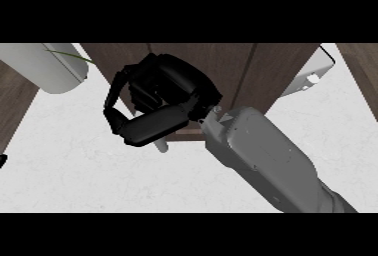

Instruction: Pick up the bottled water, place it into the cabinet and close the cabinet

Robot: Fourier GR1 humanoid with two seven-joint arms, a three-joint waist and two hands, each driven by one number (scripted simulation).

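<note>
- The robot's right hand (159,102), black on a grey forearm (269,160), is raised in front of the dark wooden cabinet (244,70), its fingers and thumb curled inward.
- A small pale piece (160,145) sticks out just below the hand, against the white counter (88,175); it may be an end of the bottled water, yet the hand hides the rest, so what the curled fingers hold, if anything, cannot be told.
- The cabinet stands at the far side of the counter, its brown panels running upward behind the hand; whether its door is open or shut cannot be told, and nothing of its inside shows.
- To the left of the cabinet, a white rounded vessel (44,67) sits at the counter's far left, with a thin green leaf (74,55) crossing its top.
- To the right of the cabinet, a light grey flat object with a small round knob (314,72) leans beside the cabinet's side.
- Wooden flooring (15,107) shows past the counter's left edge, beside the cabinet's left flank.
- No label, brand or writing can be read on any object.
- Only a small black bit of the left hand shows, at the picture's left edge.
</note>
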